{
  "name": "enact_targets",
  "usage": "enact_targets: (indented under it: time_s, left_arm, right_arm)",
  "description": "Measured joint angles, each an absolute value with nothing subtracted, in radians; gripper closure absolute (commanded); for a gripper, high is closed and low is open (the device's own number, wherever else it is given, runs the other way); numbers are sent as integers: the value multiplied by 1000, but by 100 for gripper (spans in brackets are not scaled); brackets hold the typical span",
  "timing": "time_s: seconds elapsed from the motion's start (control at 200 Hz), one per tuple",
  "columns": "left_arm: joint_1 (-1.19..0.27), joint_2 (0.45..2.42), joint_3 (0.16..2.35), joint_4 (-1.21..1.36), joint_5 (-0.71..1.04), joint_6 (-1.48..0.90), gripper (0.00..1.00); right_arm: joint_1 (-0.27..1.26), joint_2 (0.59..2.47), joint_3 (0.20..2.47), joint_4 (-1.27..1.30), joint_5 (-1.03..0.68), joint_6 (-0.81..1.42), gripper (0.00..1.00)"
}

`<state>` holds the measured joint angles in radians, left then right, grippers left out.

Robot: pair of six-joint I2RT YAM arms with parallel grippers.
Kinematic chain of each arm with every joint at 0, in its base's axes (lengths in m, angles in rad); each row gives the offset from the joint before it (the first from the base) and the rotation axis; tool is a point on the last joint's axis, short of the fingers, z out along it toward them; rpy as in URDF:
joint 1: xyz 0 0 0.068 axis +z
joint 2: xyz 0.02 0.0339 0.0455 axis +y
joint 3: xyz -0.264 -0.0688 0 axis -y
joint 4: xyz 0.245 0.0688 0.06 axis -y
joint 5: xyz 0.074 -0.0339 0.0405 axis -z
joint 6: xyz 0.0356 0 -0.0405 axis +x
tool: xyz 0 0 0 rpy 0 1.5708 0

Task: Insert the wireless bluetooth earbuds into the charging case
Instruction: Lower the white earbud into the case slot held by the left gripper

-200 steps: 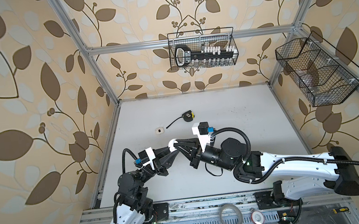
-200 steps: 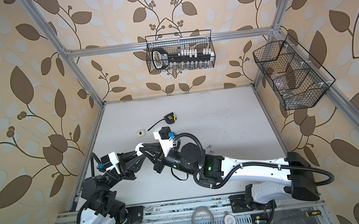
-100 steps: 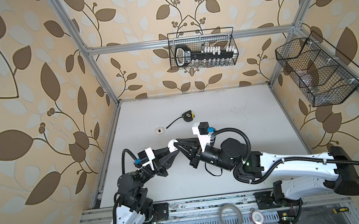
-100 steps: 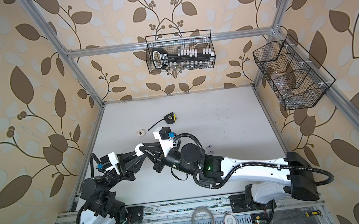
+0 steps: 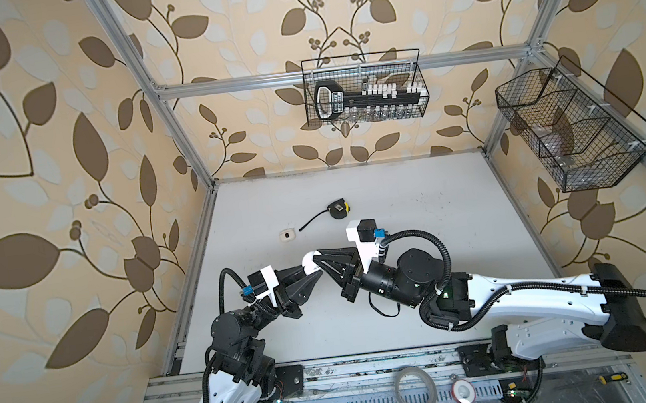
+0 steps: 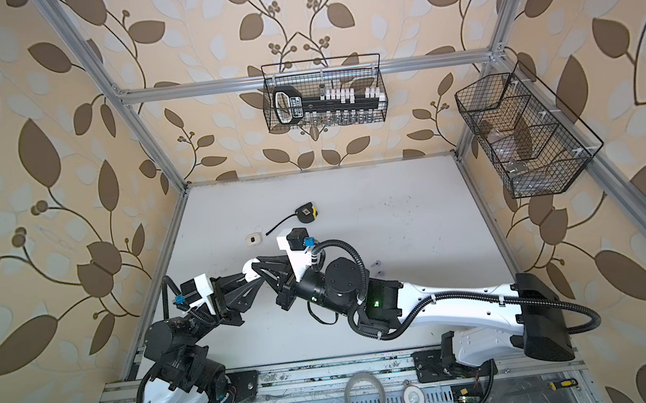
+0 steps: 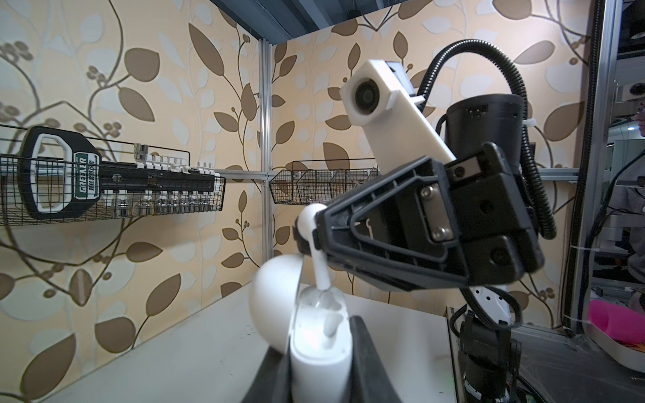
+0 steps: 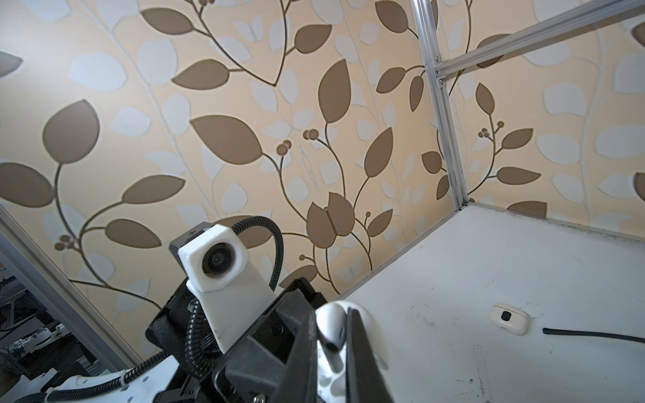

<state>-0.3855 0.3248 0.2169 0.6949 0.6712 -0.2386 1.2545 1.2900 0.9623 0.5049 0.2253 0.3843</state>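
Earbud (image 7: 319,261) stem at mouth of open white charging case (image 7: 319,356)

Both top views look steeply down from high above the front rail (image 5: 375,365), taking in the whole table (image 5: 417,199) — nearly the same scene. The left wrist view sits low, just behind the charging case (image 7: 319,352), facing the back corner (image 7: 266,139) and the right wrist camera (image 7: 366,94). The right wrist view, close against the earbud (image 8: 330,328), faces the left wall (image 8: 209,104) and the left wrist camera (image 8: 218,261); both share case and earbud.
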Motion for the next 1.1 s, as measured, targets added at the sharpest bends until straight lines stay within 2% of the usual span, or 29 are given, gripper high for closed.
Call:
enact_targets:
  time_s: [0.915, 1.105]
  left_arm:
    - [-385, 303, 217, 639, 650, -260, 100]
    - [-385, 303, 217, 615, 657, -262, 100]
  right_arm:
    - [1254, 1298, 896, 576, 229, 400, 95]
    - [1254, 1278, 834, 631, 233, 407, 89]
